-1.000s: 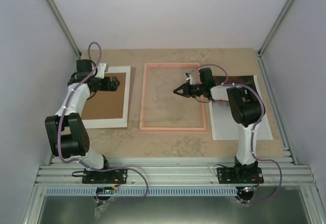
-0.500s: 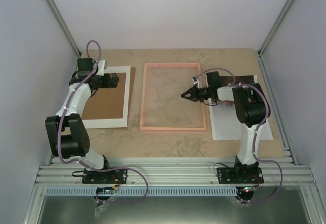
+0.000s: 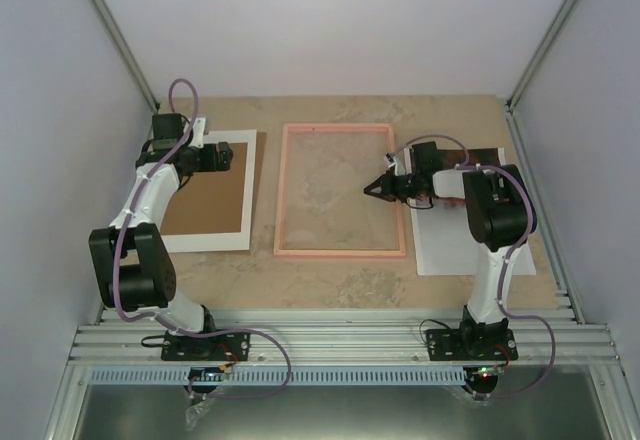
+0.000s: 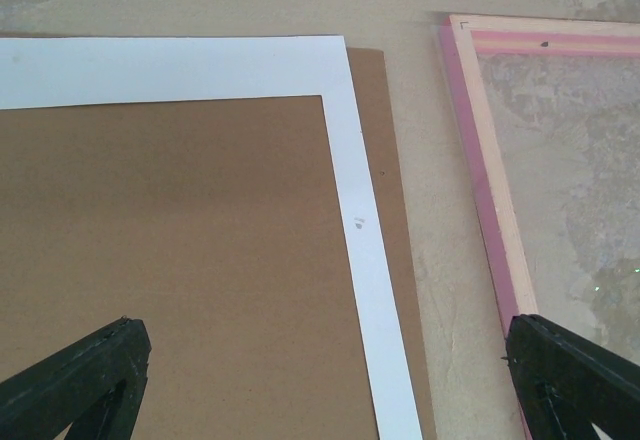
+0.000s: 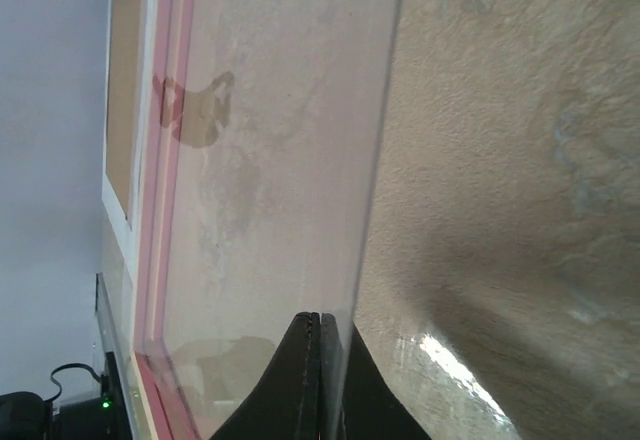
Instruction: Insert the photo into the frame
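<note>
One photo (image 3: 442, 245) is lying on the table (image 3: 350, 285) just right of the one pink frame (image 3: 340, 253), partly under the right arm. The right gripper (image 3: 368, 189), pinched closed, is pointing left over the frame's right rail. The left gripper (image 3: 228, 153), spread wide, is hovering over one white mat (image 3: 210, 242).

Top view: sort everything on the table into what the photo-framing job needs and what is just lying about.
For the job:
- pink frame
- photo, the sheet lying right of the frame
- white mat
- brown backing board under it

Lying about:
- nothing
</note>
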